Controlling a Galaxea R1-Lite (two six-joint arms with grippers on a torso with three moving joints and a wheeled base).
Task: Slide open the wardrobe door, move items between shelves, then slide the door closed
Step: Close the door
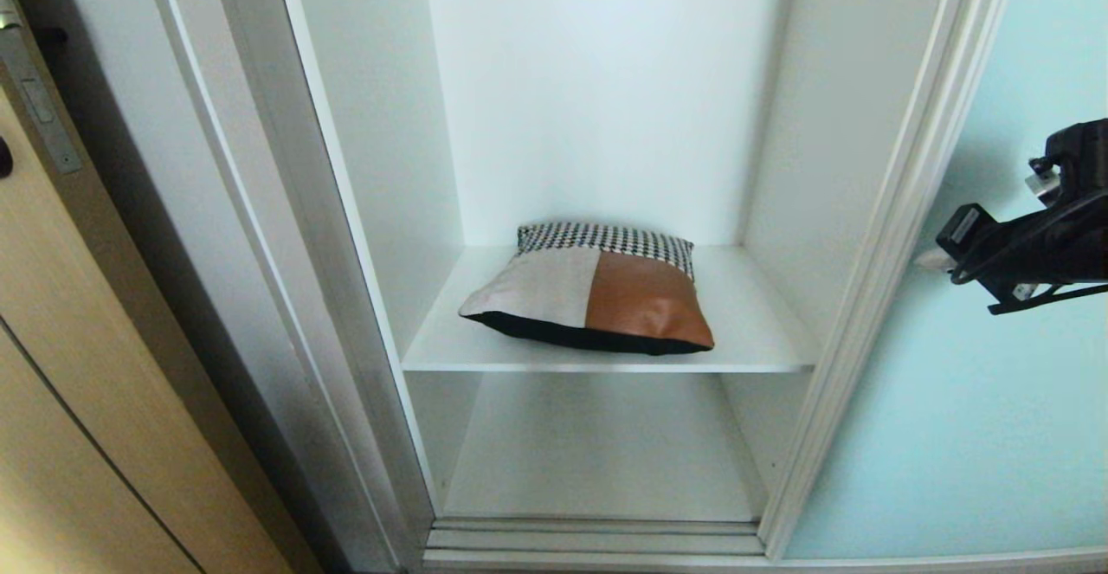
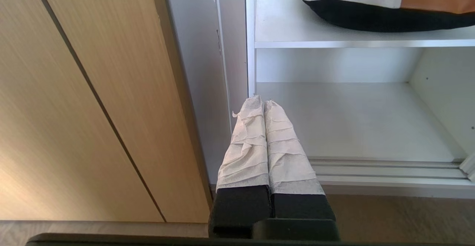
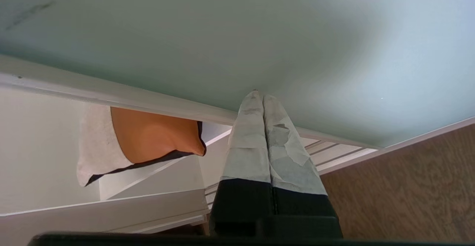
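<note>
You see the right gripper (image 3: 263,97) pinched tight with nothing in it by the frosted pale blue glass sliding door (image 1: 978,401), the left gripper (image 2: 264,102) clenched too, while the soft patchwork cushion (image 1: 597,293) lies on the upper white shelf (image 1: 753,332).

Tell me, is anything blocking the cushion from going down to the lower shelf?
Nothing visible. The cushion lies on the upper shelf; the lower shelf beneath looks bare, and the sliding door is pushed aside to the right, leaving the compartment's front open.

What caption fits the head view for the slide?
Wardrobe open: patchwork cushion on the upper shelf, aqua sliding door at right, right hand shut at its frame.
</note>
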